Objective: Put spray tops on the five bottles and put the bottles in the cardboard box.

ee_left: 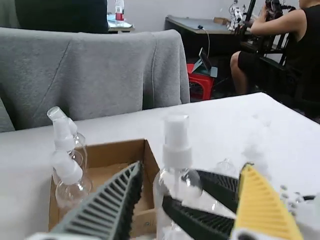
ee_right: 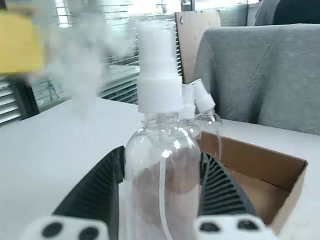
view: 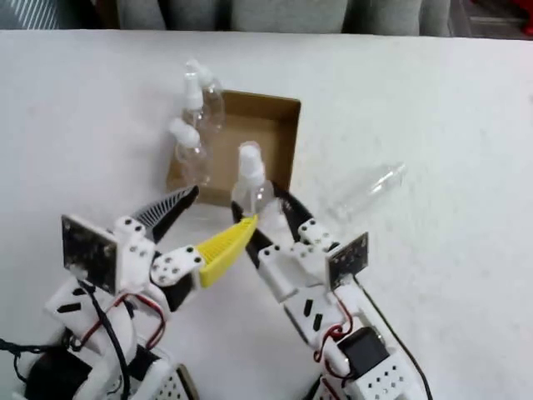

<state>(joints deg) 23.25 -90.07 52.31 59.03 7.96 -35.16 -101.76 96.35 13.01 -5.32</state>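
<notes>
Clear bottle [view: 252, 198] with white spray top [view: 249, 158], brown cardboard box [view: 262, 125].

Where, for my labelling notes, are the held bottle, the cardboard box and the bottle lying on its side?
Held bottle [ee_right: 161, 165]: right wrist view, clear body.
Cardboard box [view: 291, 137]: high view, right wall.
Lying bottle [view: 366, 190]: high view, mid-body.

Room in the cardboard box [view: 265, 133]
We see two capped bottles [view: 206, 107] crowding its left wall; the floor beside them lies open.
</notes>
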